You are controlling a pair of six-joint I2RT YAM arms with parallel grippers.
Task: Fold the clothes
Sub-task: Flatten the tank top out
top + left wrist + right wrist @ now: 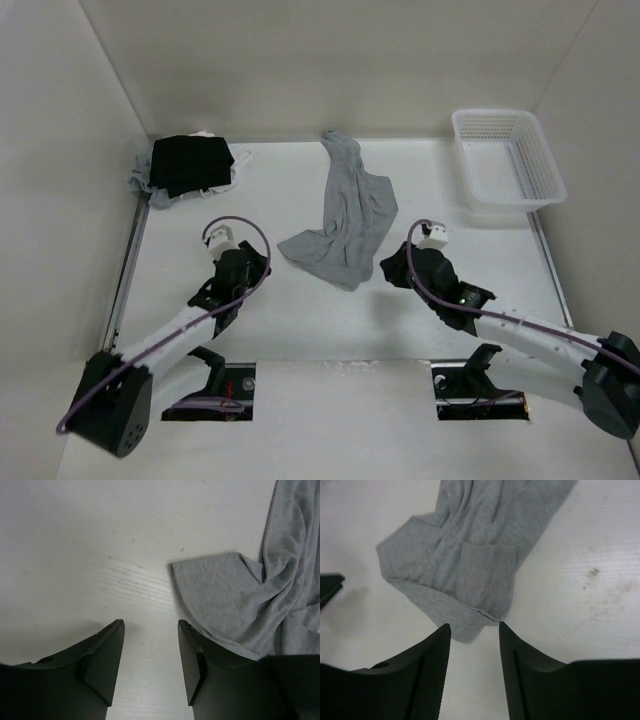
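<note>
The clothes (pixel 345 220), a heather-grey knit garment, lie bunched in a long crumpled strip down the middle of the table, narrow at the far end and wider near the arms. My left gripper (pixel 262 262) is open just left of its near corner (pixel 220 592), with only bare table between the fingers (pixel 107 652). On the other side my right gripper (pixel 392 268) is open too, its fingertips just short of the garment's lower edge (pixel 465 612), holding nothing.
A black garment pile (pixel 190 165) with pale edges sits at the far left corner. A white plastic basket (pixel 508 160) stands at the far right. White walls enclose the table on three sides, and a metal rail (pixel 128 262) runs along its left edge.
</note>
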